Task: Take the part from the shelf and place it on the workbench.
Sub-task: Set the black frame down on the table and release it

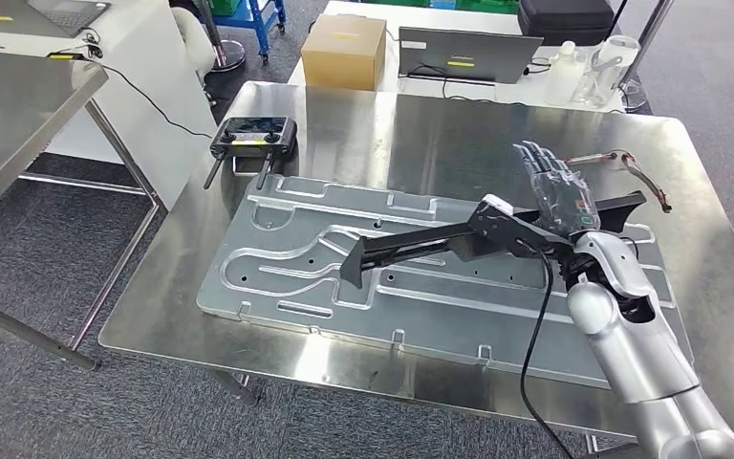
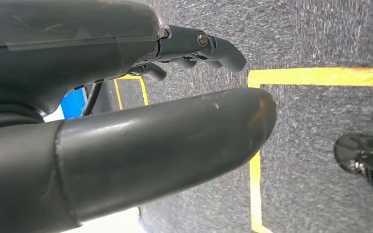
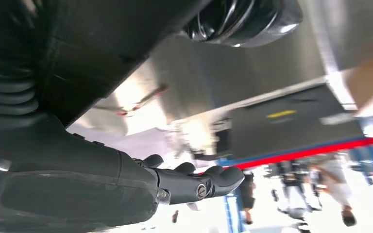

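Part (image 1: 459, 244) lies on workbench (image 1: 201, 316) beside remote (image 1: 253, 140); right hand (image 1: 556, 189) spread above, empty.

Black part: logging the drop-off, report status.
Black part lies across metal plate on workbench. Right hand open above its end. Left hand empty, over floor. Remote control well clear.

- The workbench (image 1: 344, 134) under the right hand (image 1: 556, 187) is bare sheet metal, smooth and brightly reflective.
- The plate (image 1: 287, 268), lying just left of that hand, is dull silver metal with pressed grooves.
- The black bracket (image 1: 411, 249) beside the hand looks matt.
- Below the left hand (image 2: 126, 141), rough grey carpet (image 2: 315, 39).
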Available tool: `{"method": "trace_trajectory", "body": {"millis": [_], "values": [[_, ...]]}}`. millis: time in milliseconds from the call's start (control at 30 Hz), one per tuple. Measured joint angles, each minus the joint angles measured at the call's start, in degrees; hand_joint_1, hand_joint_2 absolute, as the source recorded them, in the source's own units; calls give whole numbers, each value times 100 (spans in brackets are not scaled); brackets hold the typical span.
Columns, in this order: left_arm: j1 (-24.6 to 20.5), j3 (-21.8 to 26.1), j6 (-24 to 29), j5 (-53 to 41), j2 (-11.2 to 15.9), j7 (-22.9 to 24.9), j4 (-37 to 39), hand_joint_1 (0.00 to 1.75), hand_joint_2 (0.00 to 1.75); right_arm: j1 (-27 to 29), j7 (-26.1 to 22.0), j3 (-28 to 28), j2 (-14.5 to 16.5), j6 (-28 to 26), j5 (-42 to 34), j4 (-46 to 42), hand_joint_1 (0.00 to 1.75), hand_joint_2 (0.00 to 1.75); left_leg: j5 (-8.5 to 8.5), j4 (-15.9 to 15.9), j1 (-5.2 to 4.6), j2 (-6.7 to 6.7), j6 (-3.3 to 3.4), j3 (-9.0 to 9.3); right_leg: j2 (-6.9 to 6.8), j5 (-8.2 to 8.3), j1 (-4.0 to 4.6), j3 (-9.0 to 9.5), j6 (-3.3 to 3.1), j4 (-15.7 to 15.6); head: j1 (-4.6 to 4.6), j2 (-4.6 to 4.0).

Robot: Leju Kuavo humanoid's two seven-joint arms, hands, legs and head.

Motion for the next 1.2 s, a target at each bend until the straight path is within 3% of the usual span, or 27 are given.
{"method": "trace_trajectory", "body": {"millis": [267, 400, 633, 800, 1067, 1200], "values": [[47, 108, 173, 32, -146, 62, 0, 0, 0, 987, -174, 311, -9, -601, 629, -1694, 0, 0, -14, -4, 1, -16, 6, -9, -16, -23, 1, -2, 4, 0, 0, 0], [49, 109, 194, 31, -194, -40, 0, 0, 0, 1253, -226, 619, -136, -623, 884, -2221, 0, 0, -18, -4, 0, -15, 3, -9, -14, -25, 0, -3, 6, 0, 0, 1], [63, 109, 205, 29, -227, -125, 0, 0, 0, 1297, 43, 769, -513, -520, 863, -2533, 0, 0, -19, -1, -7, -13, 5, -9, -14, -24, -6, -1, 7, -6, 0, 0], [87, 114, 252, 65, -250, -126, 0, 0, 0, 1211, 166, 570, -922, -282, 474, -2631, 0, 0, -21, 0, -7, -13, 8, -10, -15, -24, -8, -1, 7, -7, 0, 1], [87, 119, 260, 89, -273, -123, 0, 0, 0, 1193, 200, 488, -1130, -253, 421, -2691, 0, 0, -24, -1, -7, -12, 11, -9, -14, -25, -6, -2, 8, -8, 0, 1], [98, 151, 314, 162, -298, -68, 0, 0, 0, 1169, 551, 335, -1382, 74, 148, -2772, 0, 0, -24, -1, -7, -13, 11, -11, -18, -25, -7, -1, 8, -8, 0, 0]]}}
